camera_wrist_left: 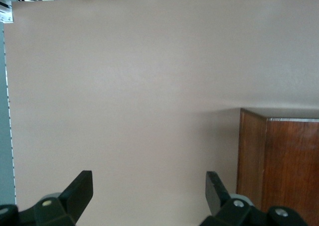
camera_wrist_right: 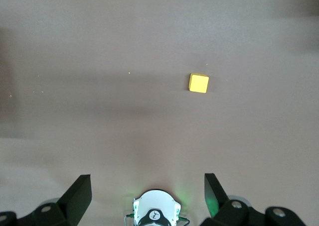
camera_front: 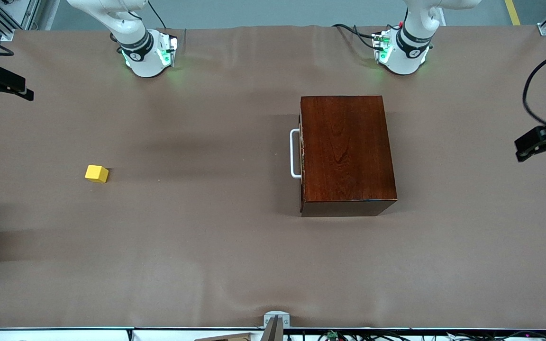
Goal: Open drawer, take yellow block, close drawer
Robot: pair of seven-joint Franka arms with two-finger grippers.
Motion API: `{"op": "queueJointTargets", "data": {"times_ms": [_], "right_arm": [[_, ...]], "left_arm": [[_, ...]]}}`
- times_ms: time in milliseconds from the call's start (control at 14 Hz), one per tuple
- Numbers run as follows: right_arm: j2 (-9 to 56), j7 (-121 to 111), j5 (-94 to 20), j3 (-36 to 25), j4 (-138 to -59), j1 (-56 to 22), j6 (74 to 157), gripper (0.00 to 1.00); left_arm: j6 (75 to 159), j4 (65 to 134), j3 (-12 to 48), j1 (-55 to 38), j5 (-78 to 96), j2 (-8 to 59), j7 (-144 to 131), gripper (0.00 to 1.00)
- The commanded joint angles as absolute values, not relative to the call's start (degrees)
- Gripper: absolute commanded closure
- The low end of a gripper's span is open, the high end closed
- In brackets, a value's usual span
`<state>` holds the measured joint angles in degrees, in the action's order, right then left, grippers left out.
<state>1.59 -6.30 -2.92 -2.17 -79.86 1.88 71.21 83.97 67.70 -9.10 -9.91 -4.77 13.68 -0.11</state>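
The reddish-brown wooden box stands on the table toward the left arm's end. The drawer is pushed fully in, and its white loop handle faces the right arm's end. The yellow block lies alone on the brown table cover toward the right arm's end, far from the box. It also shows in the right wrist view. My left gripper is open and empty, high over the table beside a corner of the box. My right gripper is open and empty, high above the table.
The two arm bases stand at the table edge farthest from the front camera. A small grey mount sits at the edge nearest that camera. The brown table cover is smooth along its edges.
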Motion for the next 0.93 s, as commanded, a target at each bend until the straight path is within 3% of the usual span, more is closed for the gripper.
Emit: {"op": "queueJointTargets", "data": {"times_ms": [0, 143, 357, 571, 857], "right_arm": [[1.05, -5.45, -3.08, -2.02, -80.33, 2.11, 71.28, 0.0], [1.05, -5.45, -3.08, -2.02, -80.33, 2.11, 71.02, 0.0], [1.05, -5.45, -3.08, -1.93, -80.33, 2.2, 71.02, 0.0], [1.05, -5.36, -3.08, -1.93, -80.33, 2.28, 70.84, 0.0], [1.14, -5.36, -3.08, -1.93, -80.33, 2.37, 70.66, 0.0]], "left_arm": [[88.05, 80.12, -8.17, -8.96, -3.34, 4.42, 1.67, 0.0], [90.43, 86.72, -8.09, -9.49, -3.43, 0.02, 1.76, 0.0], [90.44, 87.28, -5.72, -8.36, -3.34, -0.44, 3.69, 0.0], [89.91, 89.81, 2.36, -1.94, -3.25, -2.28, 3.87, 0.0], [89.83, 93.95, 3.34, -2.11, -1.07, -6.32, 2.47, 0.0]]}}
